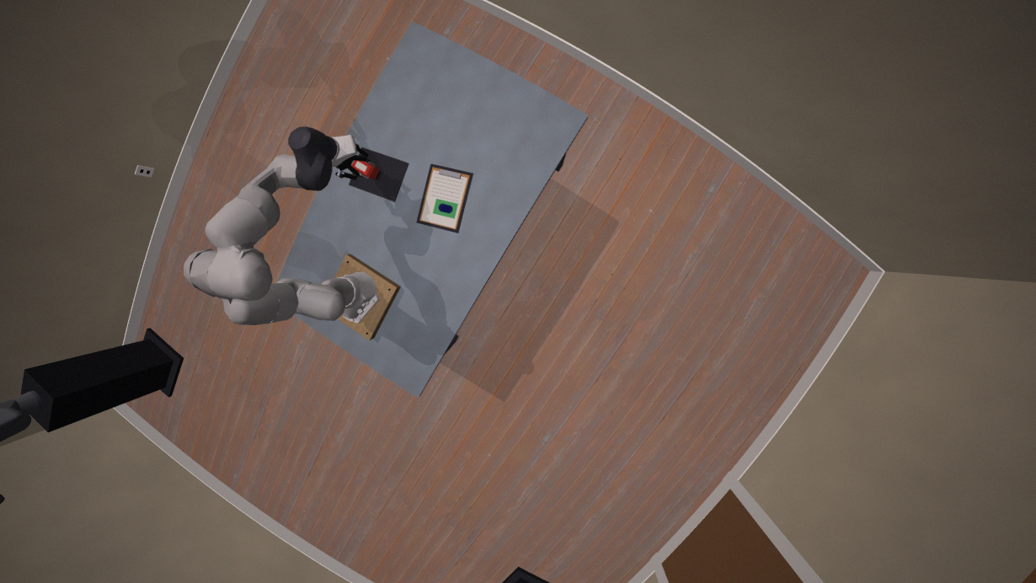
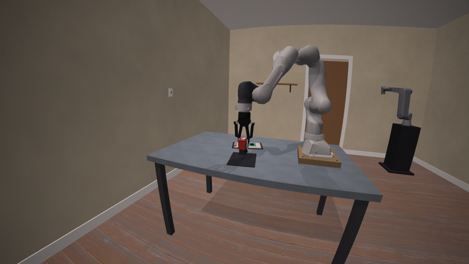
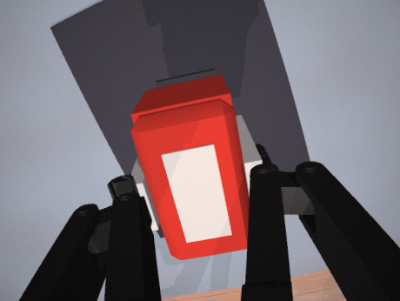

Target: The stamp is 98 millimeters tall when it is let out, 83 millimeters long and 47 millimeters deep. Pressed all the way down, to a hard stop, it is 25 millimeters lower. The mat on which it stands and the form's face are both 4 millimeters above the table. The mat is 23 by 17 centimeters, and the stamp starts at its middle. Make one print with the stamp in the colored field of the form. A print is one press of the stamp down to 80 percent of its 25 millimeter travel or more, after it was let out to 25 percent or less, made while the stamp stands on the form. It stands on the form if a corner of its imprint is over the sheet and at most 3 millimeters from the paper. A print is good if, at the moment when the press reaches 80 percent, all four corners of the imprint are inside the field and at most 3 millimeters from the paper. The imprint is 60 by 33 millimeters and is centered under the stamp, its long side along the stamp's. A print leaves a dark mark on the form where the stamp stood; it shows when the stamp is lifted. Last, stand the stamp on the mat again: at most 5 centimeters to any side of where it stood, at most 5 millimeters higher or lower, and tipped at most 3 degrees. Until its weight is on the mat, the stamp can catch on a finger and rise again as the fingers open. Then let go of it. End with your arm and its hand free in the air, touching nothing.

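Black two-finger gripper [image 2: 243, 137] clamped on red box-shaped stamp [image 2: 242, 143], over dark rectangular mat [image 2: 241, 160]. Dark oval print in green field [image 1: 445, 209] of clipboard form [image 1: 444, 197].

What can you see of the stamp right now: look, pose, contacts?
The stamp is a red box-shaped body with a white label panel on its top face and a paler grey part lower down. It stands upright, clamped from two sides by the gripper. It is over the dark mat, near the mat's edge in the top view. Whether its base already touches the mat cannot be told.
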Controlling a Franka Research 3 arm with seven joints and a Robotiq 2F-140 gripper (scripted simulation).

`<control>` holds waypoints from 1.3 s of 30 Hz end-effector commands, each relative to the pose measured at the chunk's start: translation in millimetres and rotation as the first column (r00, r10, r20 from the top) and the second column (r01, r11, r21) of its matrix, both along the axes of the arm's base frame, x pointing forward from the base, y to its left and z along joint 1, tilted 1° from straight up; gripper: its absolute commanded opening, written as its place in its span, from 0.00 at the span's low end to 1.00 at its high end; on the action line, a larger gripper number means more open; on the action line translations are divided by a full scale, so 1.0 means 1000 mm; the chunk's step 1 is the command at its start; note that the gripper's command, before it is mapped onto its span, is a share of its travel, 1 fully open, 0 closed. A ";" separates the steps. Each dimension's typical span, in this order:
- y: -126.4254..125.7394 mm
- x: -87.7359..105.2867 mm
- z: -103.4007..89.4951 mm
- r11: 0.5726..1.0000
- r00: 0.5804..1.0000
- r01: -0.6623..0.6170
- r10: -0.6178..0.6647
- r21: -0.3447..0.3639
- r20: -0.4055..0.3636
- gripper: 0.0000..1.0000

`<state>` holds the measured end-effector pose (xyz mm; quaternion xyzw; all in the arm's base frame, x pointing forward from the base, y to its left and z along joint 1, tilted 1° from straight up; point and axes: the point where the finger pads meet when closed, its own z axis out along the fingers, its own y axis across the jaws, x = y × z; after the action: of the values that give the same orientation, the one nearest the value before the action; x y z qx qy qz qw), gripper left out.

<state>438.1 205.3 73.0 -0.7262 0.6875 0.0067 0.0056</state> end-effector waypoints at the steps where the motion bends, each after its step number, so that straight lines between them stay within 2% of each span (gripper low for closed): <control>1: 0.000 0.002 0.002 1.000 1.000 0.007 -0.007 0.000 0.004 0.18; 13: 0.000 0.002 -0.008 1.000 1.000 0.007 -0.007 0.000 0.004 0.18; 26: 0.001 0.003 -0.034 1.000 1.000 0.007 -0.007 0.000 0.004 0.18; 39: 0.001 0.003 -0.036 1.000 1.000 0.007 -0.007 0.000 0.004 0.18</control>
<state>439.4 206.2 36.6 -0.7250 0.6887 0.0065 0.0056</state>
